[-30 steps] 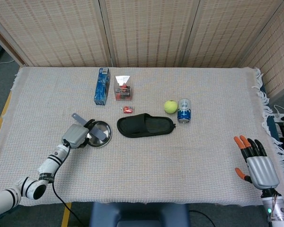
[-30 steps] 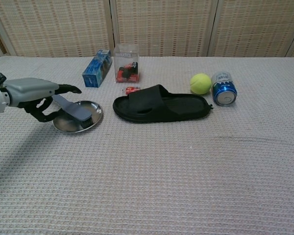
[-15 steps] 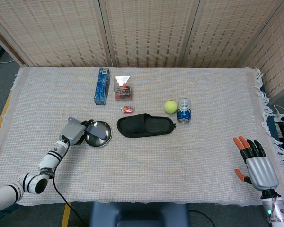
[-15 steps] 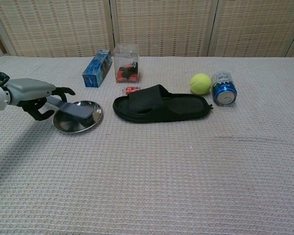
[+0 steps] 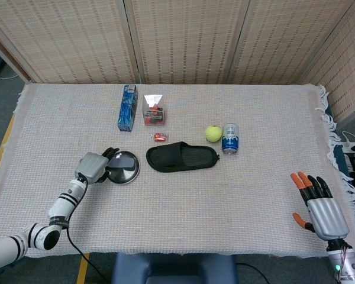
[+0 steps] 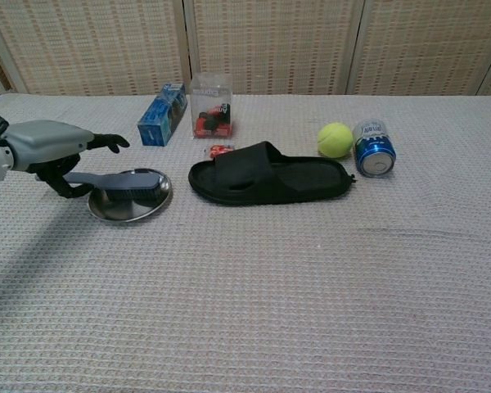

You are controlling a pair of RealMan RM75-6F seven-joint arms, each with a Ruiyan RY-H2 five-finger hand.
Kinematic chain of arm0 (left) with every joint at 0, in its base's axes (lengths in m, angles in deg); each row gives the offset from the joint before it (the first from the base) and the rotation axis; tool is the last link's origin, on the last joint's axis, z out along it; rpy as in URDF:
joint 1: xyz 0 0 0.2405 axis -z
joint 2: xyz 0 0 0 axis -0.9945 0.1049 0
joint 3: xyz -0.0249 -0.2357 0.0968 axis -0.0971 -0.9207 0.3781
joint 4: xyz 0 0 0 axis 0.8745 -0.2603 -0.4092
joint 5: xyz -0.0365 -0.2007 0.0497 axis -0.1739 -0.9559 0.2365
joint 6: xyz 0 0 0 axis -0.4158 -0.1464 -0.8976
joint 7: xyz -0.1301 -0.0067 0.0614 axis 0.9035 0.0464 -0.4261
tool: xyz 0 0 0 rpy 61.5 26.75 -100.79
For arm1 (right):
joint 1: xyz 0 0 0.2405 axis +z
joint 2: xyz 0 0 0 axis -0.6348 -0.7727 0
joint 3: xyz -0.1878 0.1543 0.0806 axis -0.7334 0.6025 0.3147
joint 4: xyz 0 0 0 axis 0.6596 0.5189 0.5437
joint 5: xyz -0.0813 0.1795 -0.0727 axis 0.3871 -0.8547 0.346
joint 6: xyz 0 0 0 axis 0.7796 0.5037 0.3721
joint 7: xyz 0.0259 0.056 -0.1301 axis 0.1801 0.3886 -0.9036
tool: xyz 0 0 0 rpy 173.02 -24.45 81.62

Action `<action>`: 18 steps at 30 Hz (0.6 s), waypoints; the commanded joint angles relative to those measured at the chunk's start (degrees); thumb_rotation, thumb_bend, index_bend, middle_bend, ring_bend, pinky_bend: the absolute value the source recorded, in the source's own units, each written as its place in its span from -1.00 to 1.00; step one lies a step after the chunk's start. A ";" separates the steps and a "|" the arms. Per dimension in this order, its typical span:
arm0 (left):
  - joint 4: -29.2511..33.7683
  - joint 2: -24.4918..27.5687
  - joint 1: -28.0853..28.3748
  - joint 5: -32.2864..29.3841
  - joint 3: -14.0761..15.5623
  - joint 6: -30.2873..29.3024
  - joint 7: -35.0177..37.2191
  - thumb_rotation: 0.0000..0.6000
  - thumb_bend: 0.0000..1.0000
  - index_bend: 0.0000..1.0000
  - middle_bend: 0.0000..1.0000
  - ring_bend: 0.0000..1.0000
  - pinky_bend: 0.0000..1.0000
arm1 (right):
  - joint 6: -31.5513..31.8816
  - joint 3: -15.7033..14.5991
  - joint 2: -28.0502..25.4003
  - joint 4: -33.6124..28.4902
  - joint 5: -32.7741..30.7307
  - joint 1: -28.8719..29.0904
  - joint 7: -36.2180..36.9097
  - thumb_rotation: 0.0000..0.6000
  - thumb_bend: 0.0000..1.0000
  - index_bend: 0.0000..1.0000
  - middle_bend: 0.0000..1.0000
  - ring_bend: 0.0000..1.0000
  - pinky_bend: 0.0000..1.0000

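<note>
While the head view is taken first, the left hand (image 5: 94, 167) is seen at the left rim of the steel dish (image 5: 125, 170), its fingers hidden beneath it, so their grip cannot be told from above. The right hand (image 5: 322, 207) is held near the table's right edge with fingers spread, nothing in it. A black slipper (image 5: 182, 158) lies just right of the dish.

From the chest view, the left hand (image 6: 49, 147) is shown with fingers open around the handle of a grey brush (image 6: 123, 181), whose head is laid across the dish (image 6: 123, 209). A tennis ball (image 6: 335, 139) and a can (image 6: 373, 147) stand beside each other.
</note>
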 commanded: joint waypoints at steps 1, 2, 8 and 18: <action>-1.94 -3.98 -0.42 2.88 0.25 -4.93 -1.66 1.00 -0.17 -0.77 -0.79 0.55 0.95 | -0.45 -0.35 -0.32 -0.36 0.32 0.13 0.16 1.00 -0.70 -1.00 -1.00 -1.00 -1.00; -2.80 -4.82 -0.29 2.62 0.31 -5.14 -2.82 1.00 -0.17 -0.73 -0.75 0.55 0.96 | -0.47 -0.39 -0.46 -0.49 0.42 0.14 0.33 1.00 -0.70 -1.00 -1.00 -1.00 -1.00; -4.70 -8.19 0.48 -1.89 -0.20 -4.62 -9.47 1.00 -0.24 -0.67 -0.65 0.56 0.96 | -0.20 -0.47 -1.15 -0.76 0.75 0.05 1.20 1.00 -0.70 -1.00 -1.00 -1.00 -1.00; -9.13 -10.94 1.19 -2.09 -0.51 -5.54 -10.29 1.00 -0.24 -0.63 -0.51 0.56 0.96 | -0.68 -0.90 -1.86 -1.34 0.86 -0.01 1.06 1.00 -0.70 -1.00 -1.00 -1.00 -1.00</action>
